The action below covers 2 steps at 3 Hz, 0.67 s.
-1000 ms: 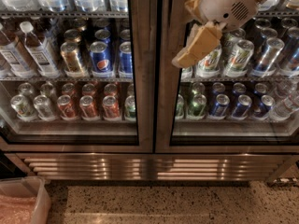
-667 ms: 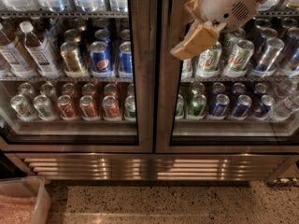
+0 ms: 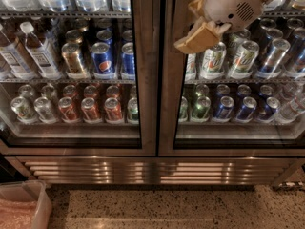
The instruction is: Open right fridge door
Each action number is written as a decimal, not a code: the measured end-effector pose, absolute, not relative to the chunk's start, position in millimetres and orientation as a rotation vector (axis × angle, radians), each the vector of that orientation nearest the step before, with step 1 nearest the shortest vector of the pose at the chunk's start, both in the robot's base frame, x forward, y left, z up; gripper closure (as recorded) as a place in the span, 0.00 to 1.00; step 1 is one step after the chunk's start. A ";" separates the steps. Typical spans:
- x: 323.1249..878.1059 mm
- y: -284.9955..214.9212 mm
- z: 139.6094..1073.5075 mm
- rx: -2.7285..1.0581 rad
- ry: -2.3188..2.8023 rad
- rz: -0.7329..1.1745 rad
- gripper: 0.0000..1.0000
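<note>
Gripper hanging before right fridge door, upper left, by its steel frame.
Door sitting closed; gripper's grasp state not discernible.

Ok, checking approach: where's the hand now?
Upper right of the camera view: the tan hand is before the steel-framed glass right fridge door, by its left frame.

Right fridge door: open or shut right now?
Shut. Right door lies flush with the left door along the centre seam, no gap showing. Claw is by its left edge near that seam.
</note>
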<state>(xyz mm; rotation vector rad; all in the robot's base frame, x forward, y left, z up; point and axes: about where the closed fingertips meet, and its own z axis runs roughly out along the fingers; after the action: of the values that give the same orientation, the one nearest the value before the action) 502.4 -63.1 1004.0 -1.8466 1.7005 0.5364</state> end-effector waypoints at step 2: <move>506.0 -66.6 1004.7 -1.847 1.700 0.536 1.00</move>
<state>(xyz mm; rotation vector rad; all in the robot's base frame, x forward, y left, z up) 506.0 -66.6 1004.7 -1.8465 1.7004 0.5365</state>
